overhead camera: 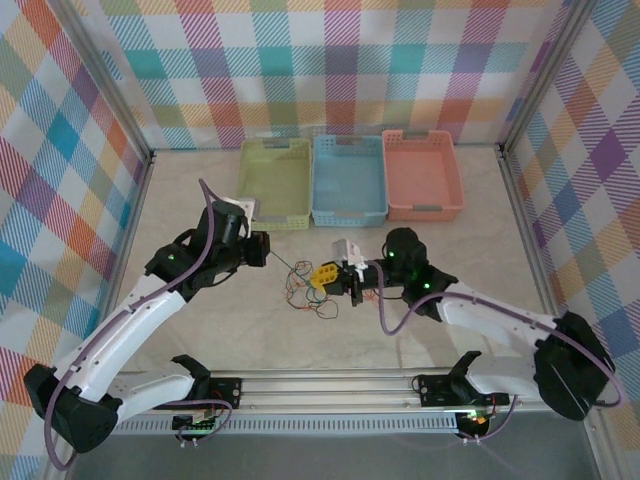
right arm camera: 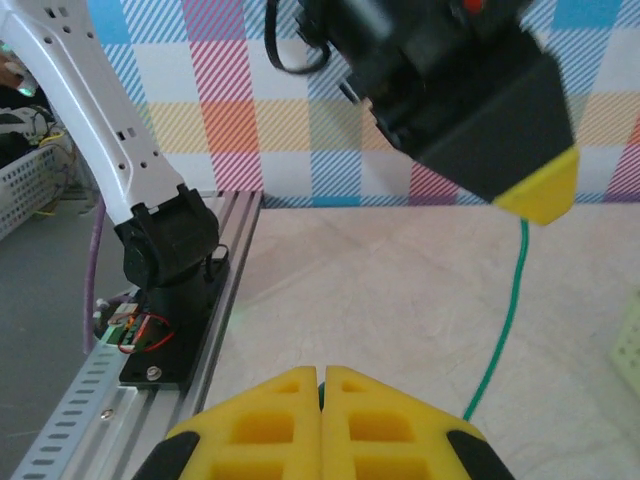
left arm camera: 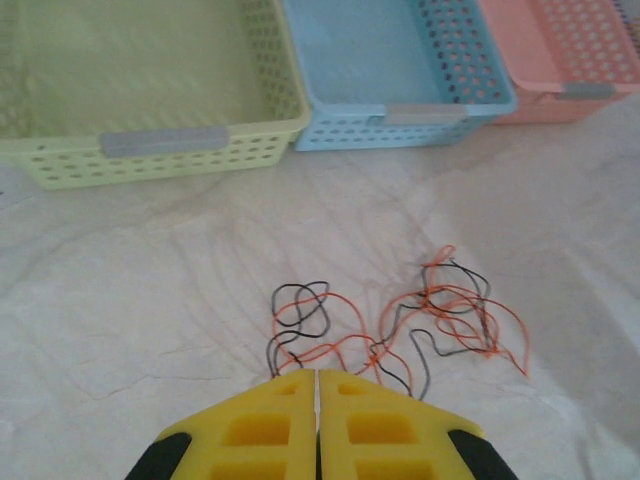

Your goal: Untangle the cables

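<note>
cables (left arm camera: 400, 320): hair-thin orange-red and black strands, loose loopy tangle flat on table (left arm camera: 130, 290), just ahead of left gripper (left arm camera: 318, 385), well short of baskets. green strand (right arm camera: 500, 320) runs straight from left gripper tip to right gripper (right arm camera: 320, 385). both grippers: fingers pressed together, each pinching green strand. pinch points hard to see, strand slips behind yellow finger. overhead, tangle only faint squiggles. green basket (left arm camera: 165, 140), blue basket (left arm camera: 425, 113), pink basket (left arm camera: 580, 90) side by side, empty, partly cut off.
</note>
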You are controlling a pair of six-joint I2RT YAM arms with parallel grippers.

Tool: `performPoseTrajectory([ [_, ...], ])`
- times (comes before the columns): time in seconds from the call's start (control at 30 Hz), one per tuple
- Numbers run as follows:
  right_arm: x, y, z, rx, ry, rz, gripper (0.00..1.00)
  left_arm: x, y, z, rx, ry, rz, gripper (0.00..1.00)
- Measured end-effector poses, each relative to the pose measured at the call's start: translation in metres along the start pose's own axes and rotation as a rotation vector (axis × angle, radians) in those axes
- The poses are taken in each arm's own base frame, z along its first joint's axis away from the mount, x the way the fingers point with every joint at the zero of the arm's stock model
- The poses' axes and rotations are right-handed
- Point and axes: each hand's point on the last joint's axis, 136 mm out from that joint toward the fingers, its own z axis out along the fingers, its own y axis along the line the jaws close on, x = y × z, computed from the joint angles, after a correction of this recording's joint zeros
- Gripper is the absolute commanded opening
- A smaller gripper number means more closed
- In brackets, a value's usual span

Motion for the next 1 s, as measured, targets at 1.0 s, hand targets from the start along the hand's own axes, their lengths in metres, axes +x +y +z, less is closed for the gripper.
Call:
performPoseTrajectory([
  [1.0,0.076,-0.111,-0.168,1.105,-0.023,0.186,0.0,-0.05,0.04,-0.111,0.009,-0.361,-0.249,0.0],
])
